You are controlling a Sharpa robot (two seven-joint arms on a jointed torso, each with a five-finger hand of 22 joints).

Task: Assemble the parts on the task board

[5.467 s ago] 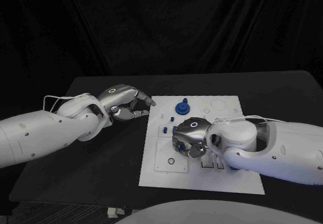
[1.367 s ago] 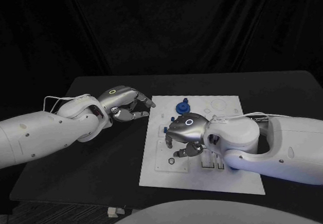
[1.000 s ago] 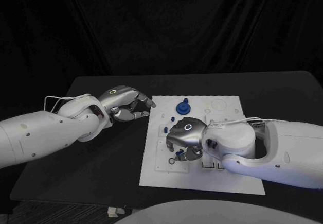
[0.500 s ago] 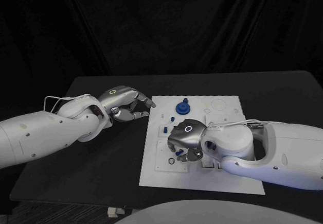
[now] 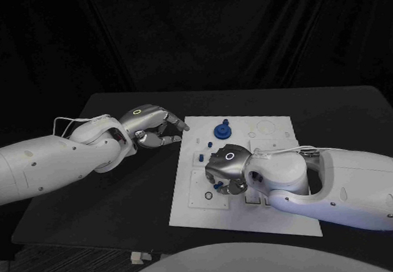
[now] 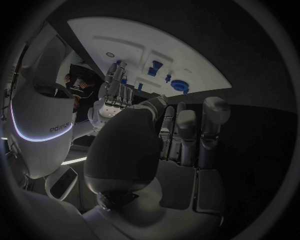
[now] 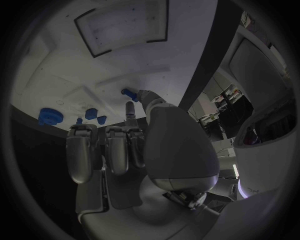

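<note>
**Task board on black bench, two robot hands present**

Task board [image 5: 275,215]: white plate lying flat at the middle of the black bench [image 5: 102,199], with shallow recesses and slots moulded into its surface.

Round blue part [image 5: 222,132]: the largest piece, standing near the far edge of the board with a small blue peg [image 5: 224,121] just beyond it. In the left wrist view the same round part [image 6: 179,85] sits at the board's near rim.

Small blue parts [image 5: 201,156]: a few set along the board's left side, beside the right robot hand. The right wrist view shows two of them [image 7: 94,114] close together and another blue part [image 7: 47,116] well apart from them.

Right robot hand [image 5: 226,169]: over the middle of the board, palm down. A small blue part [image 7: 129,93] is pinched at its fingertips [image 7: 142,96]; whether that part touches the board cannot be told.

Left robot hand [image 5: 151,126]: above the bench just beside the board's far left corner, fingers [image 6: 187,131] curled in towards the palm, nothing in them.
</note>
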